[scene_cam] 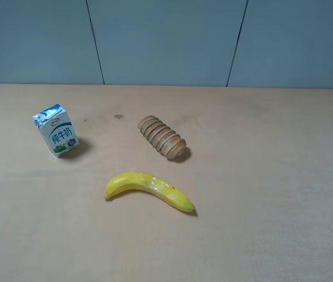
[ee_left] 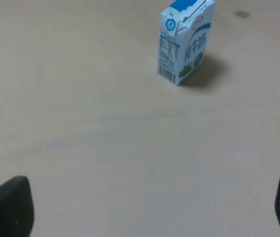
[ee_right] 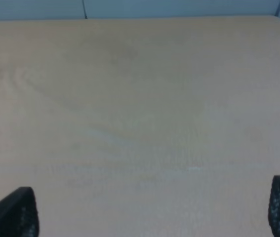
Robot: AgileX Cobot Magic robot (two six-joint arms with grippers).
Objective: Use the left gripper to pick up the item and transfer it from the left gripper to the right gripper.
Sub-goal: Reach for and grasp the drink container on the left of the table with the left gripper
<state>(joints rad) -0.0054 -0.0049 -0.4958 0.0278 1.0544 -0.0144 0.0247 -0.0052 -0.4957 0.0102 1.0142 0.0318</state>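
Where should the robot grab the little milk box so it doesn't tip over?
Grip the milk carton by two opposite flat walls, mid-body, below the sloped gable top. It stands upright with nothing touching it, so the open left gripper could probably come in low from in front, turned to match the carton's slant.

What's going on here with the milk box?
Nothing is being held yet. The milk carton stands upright on the table, with a banana and a striped bread roll lying apart from it. The left gripper is open and faces the carton from a way off. The right gripper is open over bare table.
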